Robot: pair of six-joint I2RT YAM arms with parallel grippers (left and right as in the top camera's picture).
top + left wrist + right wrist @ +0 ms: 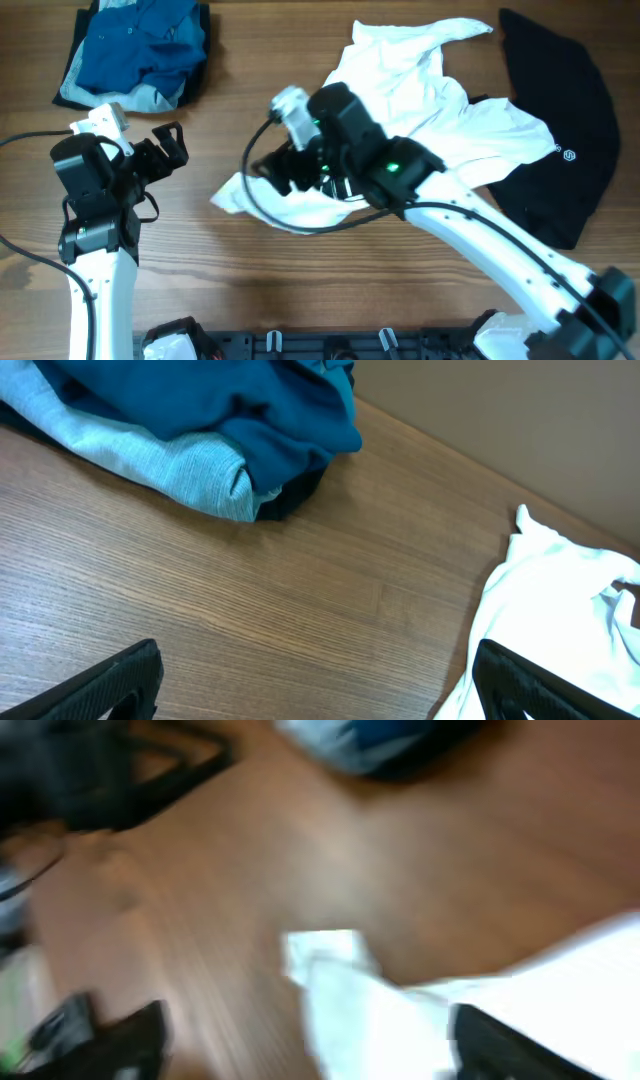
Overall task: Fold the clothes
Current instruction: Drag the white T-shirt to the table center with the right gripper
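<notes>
The white T-shirt (440, 110) lies crumpled in the middle and right of the table. Its left corner (232, 195) reaches toward the left arm and shows in the left wrist view (560, 600) and, blurred, in the right wrist view (340, 990). My right gripper (285, 170) hangs over the shirt's left part; its fingers (305, 1040) are spread wide with the white cloth well below them, not clamped. My left gripper (165, 150) is open and empty over bare wood, left of the shirt; its fingers (320, 685) stand far apart.
A pile of blue and light grey clothes (140, 50) lies at the back left, also in the left wrist view (190, 420). A black garment (560, 130) lies at the right, partly under the white shirt. The table is brown wood (300, 290).
</notes>
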